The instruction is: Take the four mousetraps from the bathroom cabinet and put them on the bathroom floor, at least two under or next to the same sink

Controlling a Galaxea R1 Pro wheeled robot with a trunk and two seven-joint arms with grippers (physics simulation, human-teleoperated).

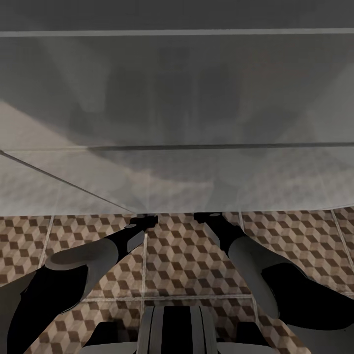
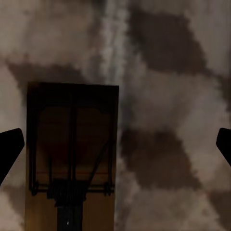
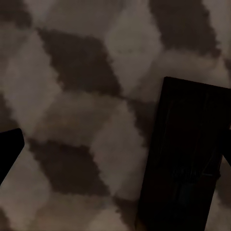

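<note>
Both arms reach forward over the cube-patterned bathroom floor (image 1: pixel 182 260), and their ends pass under the front edge of the wide pale sink (image 1: pixel 275 182). In the left wrist view a brown mousetrap (image 2: pixel 72 144) with thin metal parts lies flat on the tiles. My left gripper (image 2: pixel 115 149) is open above it, one dark fingertip (image 2: pixel 9 147) at each side of the picture, not touching the trap. In the right wrist view a second, darker mousetrap (image 3: pixel 185 163) lies on the tiles in shadow. My right gripper (image 3: pixel 115 154) is open and holds nothing.
The sink body spans the whole width ahead, with its front edge low over both wrists. Tiled floor stretches to the left and right of the arms. My own base (image 1: pixel 174 329) shows at the bottom of the head view.
</note>
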